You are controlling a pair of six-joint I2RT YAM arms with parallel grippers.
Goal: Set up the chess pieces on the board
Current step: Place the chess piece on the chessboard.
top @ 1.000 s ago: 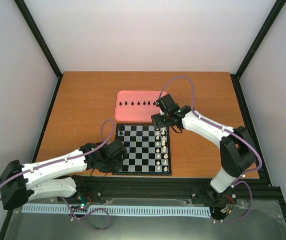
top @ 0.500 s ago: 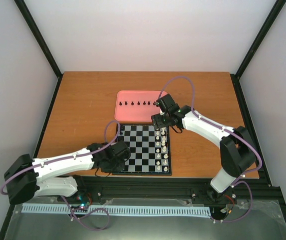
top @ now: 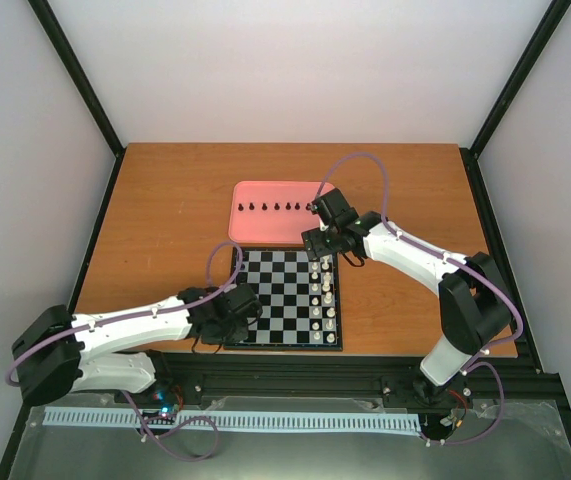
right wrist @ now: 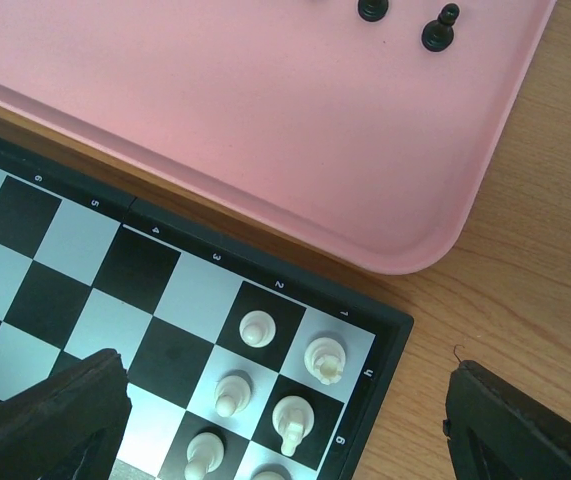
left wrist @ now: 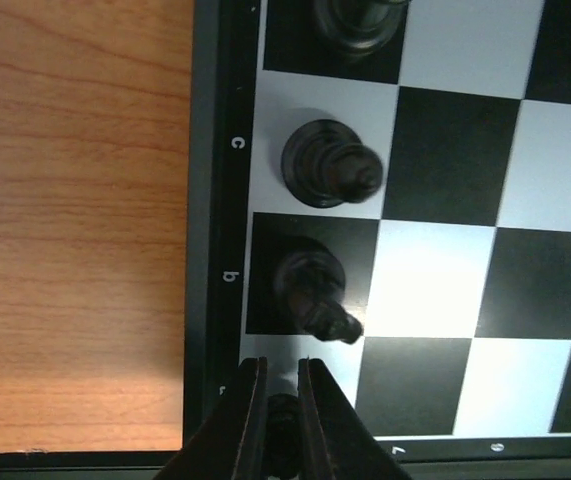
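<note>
My left gripper [left wrist: 280,365] is shut on a small black chess piece [left wrist: 283,428], held over the pale corner square of the board [left wrist: 445,150] by its dark border. On the squares just beyond stand a black knight [left wrist: 310,295] and a black bishop [left wrist: 327,165], with another black piece [left wrist: 357,20] further on. From above, the left gripper [top: 241,306] sits at the board's [top: 285,290] near-left corner. Several black pieces [top: 278,207] stand in a row in the pink tray [top: 265,228]. My right gripper [top: 323,240] hangs open over the board's far-right corner, holding nothing.
White pieces [top: 325,292] fill the board's two right columns, and the right wrist sees them [right wrist: 325,358] below its open fingers. The pink tray [right wrist: 265,120] lies just beyond the board with two black pawns [right wrist: 438,30] near its corner. Bare wooden table [left wrist: 75,200] lies left of the board.
My left gripper has slid a little right and nearer, toward the board's near-left corner, still shut on its piece. The right arm has not moved.
</note>
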